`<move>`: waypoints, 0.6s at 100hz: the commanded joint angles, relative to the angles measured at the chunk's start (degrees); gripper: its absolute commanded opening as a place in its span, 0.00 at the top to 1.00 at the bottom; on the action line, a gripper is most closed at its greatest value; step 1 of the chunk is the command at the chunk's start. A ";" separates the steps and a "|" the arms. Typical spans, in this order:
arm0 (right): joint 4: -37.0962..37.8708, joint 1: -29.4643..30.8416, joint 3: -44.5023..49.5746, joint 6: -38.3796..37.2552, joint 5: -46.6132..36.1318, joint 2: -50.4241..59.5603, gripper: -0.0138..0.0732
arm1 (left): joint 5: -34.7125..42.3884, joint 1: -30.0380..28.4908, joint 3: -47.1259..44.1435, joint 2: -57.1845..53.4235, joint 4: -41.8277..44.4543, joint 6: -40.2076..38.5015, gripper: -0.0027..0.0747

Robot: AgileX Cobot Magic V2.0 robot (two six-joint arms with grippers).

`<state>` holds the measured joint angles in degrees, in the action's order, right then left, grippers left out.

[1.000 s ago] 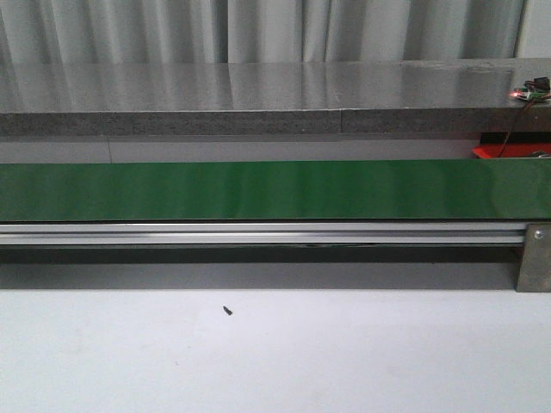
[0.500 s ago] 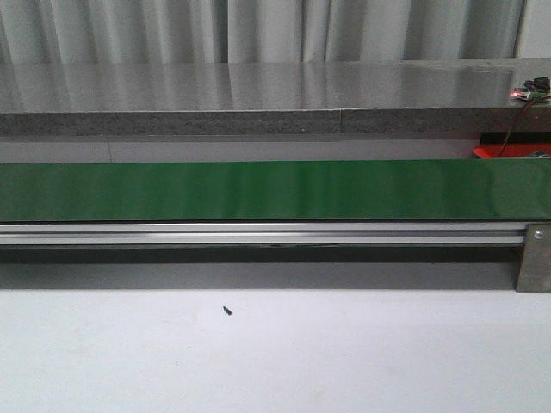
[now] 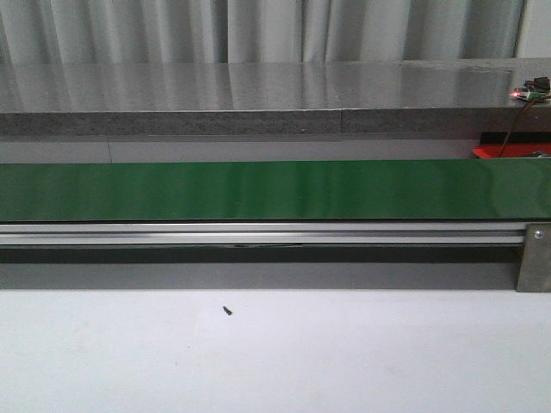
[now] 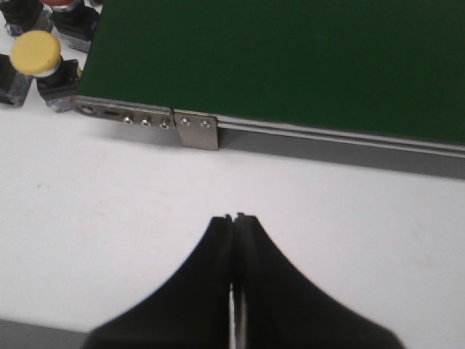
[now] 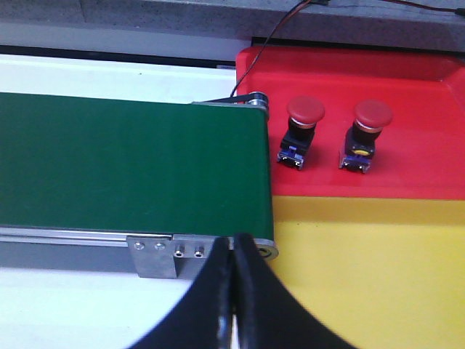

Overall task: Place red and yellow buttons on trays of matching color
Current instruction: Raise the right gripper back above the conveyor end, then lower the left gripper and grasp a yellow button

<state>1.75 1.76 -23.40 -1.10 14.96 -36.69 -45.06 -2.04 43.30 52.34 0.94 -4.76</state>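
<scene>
In the right wrist view two red buttons [image 5: 305, 110] [image 5: 373, 115] on black bases stand upright on the red tray [image 5: 414, 80], with the yellow tray [image 5: 378, 269] adjoining it. My right gripper [image 5: 233, 240] is shut and empty, over the belt's end next to the yellow tray. In the left wrist view a yellow button [image 4: 38, 52] stands beside the green belt [image 4: 290, 58] at its other end, with the edge of a red button [image 4: 59, 3] behind it. My left gripper [image 4: 235, 218] is shut and empty above the white table, apart from both. Neither gripper shows in the front view.
The green conveyor belt [image 3: 275, 189] runs across the front view on an aluminium rail [image 3: 258, 232], with a grey counter [image 3: 258, 90] behind it. A corner of the red tray [image 3: 495, 152] shows at the right. A small dark speck [image 3: 227, 311] lies on the white table.
</scene>
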 commanded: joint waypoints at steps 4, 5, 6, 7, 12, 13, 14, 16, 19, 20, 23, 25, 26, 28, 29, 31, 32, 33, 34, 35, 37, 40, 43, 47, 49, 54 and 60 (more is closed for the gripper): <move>-0.03 -0.13 -1.47 0.58 -4.52 0.11 0.91 | 4.91 -2.22 5.25 3.84 -0.25 -0.80 0.99; -0.03 -0.13 -1.47 0.58 -4.52 0.11 0.91 | 4.91 -2.81 5.48 4.35 -0.23 -0.80 0.99; -0.03 -0.13 -1.47 0.58 -4.52 0.11 0.91 | 5.01 -3.13 5.70 4.59 -0.35 -0.80 0.99; -0.03 -0.13 -1.47 0.58 -4.52 0.11 0.91 | 5.01 -3.45 6.10 5.07 -0.35 -0.80 0.99; -0.03 -0.13 -1.47 0.58 -4.52 0.11 0.91 | 5.01 -6.29 7.60 6.64 -0.94 -0.69 0.99; -0.03 -0.13 -1.47 0.58 -4.52 0.11 0.91 | 5.01 -6.65 7.81 6.85 -0.94 -0.67 0.99; -0.03 -0.13 -1.47 0.58 -4.52 0.11 0.91 | 5.01 -7.01 8.21 7.24 -1.31 -0.49 0.99; -0.03 -0.13 -1.47 0.58 -4.52 0.11 0.91 | 5.01 -8.08 8.76 7.83 -1.56 -0.10 0.99; -0.03 -0.13 -1.47 0.58 -4.52 0.11 0.91 | 4.88 -9.82 9.52 8.53 -1.75 0.24 0.99; -0.03 -0.13 -1.47 0.58 -4.52 0.11 0.91 | 4.72 -10.16 9.68 8.72 -1.75 0.21 0.99; -0.03 -0.13 -1.47 0.58 -4.52 0.11 0.91 | 4.61 -11.49 10.53 9.60 -1.75 0.35 0.99; -0.03 -0.13 -1.47 0.58 -4.52 0.11 0.91 | 4.47 -12.48 10.95 9.97 -1.86 0.69 0.99; -0.03 -0.13 -1.47 0.58 -4.52 0.11 0.91 | 4.47 -12.80 11.10 10.32 -1.85 0.84 0.99; -0.03 -0.13 -1.47 0.58 -4.52 0.11 0.91 | 4.16 -13.76 11.52 10.85 -1.85 0.90 0.99; -0.03 -0.13 -1.47 0.58 -4.52 0.11 0.91 | 4.18 -14.40 11.65 11.04 -1.85 0.90 0.99; -0.03 -0.13 -1.47 0.58 -4.52 0.11 0.91 | 4.05 -15.32 12.01 11.59 -1.85 0.90 0.99; -0.03 -0.13 -1.47 0.58 -4.52 0.11 0.91 | 3.95 -15.63 12.27 11.76 -1.85 0.90 0.99; -0.03 -0.13 -1.47 0.58 -4.52 0.11 0.91 | 3.83 -15.92 12.40 12.12 -1.85 0.90 0.99; -0.03 -0.13 -1.47 0.58 -4.52 0.11 0.91 | 3.84 -16.51 12.50 12.32 -1.85 0.90 0.99; -0.03 -0.13 -1.47 0.58 -4.52 0.11 0.91 | 3.64 -16.79 12.71 12.73 -2.00 0.90 0.99; -0.03 -0.13 -1.47 0.58 -4.52 0.11 0.91 | 3.57 -17.63 13.06 13.28 -2.12 0.90 0.99; -0.03 -0.13 -1.47 0.58 -4.52 0.11 0.91 | 3.08 -18.78 13.55 14.08 -2.51 0.90 0.99; -0.03 -0.13 -1.47 0.58 -4.52 0.11 0.91 | 2.93 -20.18 13.96 14.95 -3.00 0.90 0.99; -0.03 -0.13 -1.47 0.58 -4.52 0.11 0.91 | 2.84 -21.48 14.44 16.17 -4.02 1.24 0.98; -0.03 -0.13 -1.47 0.58 -4.52 0.11 0.91 | 2.84 -22.22 14.71 16.80 -4.54 1.41 0.97; -0.03 -0.13 -1.47 0.58 -4.52 0.11 0.91 | 2.84 -23.79 14.98 18.18 -6.02 2.27 0.93; -0.03 -0.13 -1.47 0.58 -4.52 0.11 0.91 | 2.95 -25.51 15.38 19.89 -8.01 4.03 0.83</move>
<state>1.75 1.76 -23.40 -1.10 14.96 -36.69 -44.40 -25.54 56.25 71.31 -3.90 -2.63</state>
